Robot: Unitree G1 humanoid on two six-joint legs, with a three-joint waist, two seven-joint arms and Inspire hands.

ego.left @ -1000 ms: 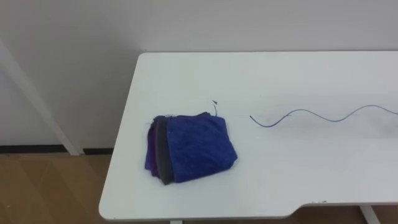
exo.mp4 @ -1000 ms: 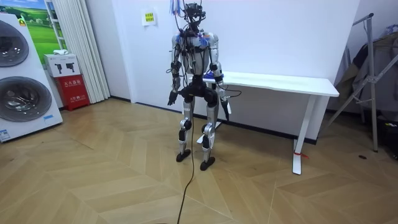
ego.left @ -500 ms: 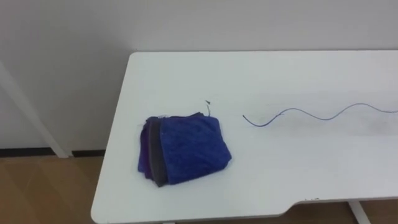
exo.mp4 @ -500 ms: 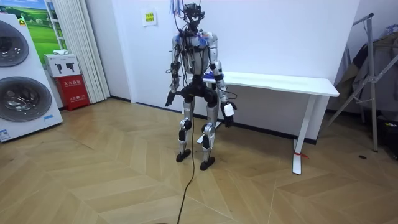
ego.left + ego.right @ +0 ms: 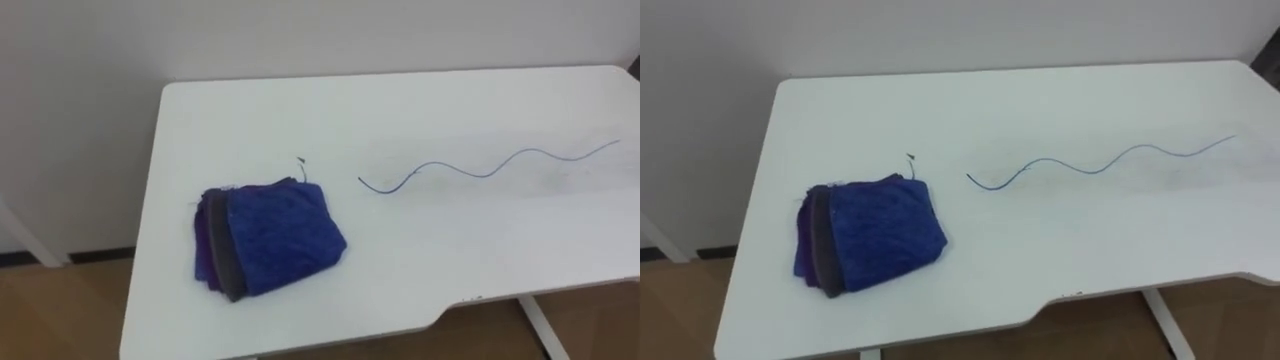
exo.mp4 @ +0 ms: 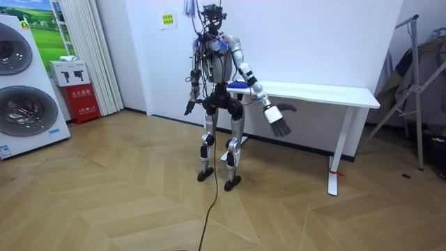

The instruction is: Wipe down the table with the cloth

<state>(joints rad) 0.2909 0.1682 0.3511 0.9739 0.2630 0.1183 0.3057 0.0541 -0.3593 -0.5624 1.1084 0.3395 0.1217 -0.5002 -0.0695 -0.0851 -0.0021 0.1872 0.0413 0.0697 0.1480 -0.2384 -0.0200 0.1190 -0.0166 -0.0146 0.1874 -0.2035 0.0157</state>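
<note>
A folded stack of cloths (image 5: 268, 240), blue on top with grey and purple layers at its left edge, lies on the white table (image 5: 420, 270) near its left end; it also shows as the cloth stack (image 5: 872, 235). A thin wavy blue line (image 5: 480, 168) is drawn across the tabletop to the right of the cloths. In the room view I stand at the table's left end, my right hand (image 6: 279, 120) held out open below the front edge, holding nothing. My left hand (image 6: 189, 107) hangs by my hip.
A small dark speck (image 5: 300, 160) lies just behind the cloths. The table stands against a white wall, with wooden floor (image 5: 50, 310) to its left. A table leg (image 6: 337, 157) stands at the far end. Washing machines (image 6: 24, 90) are at the room view's left.
My right arm has swung up from beside my thigh and out along the table's front. The eye view has shifted to the right; the cloths lie as before.
</note>
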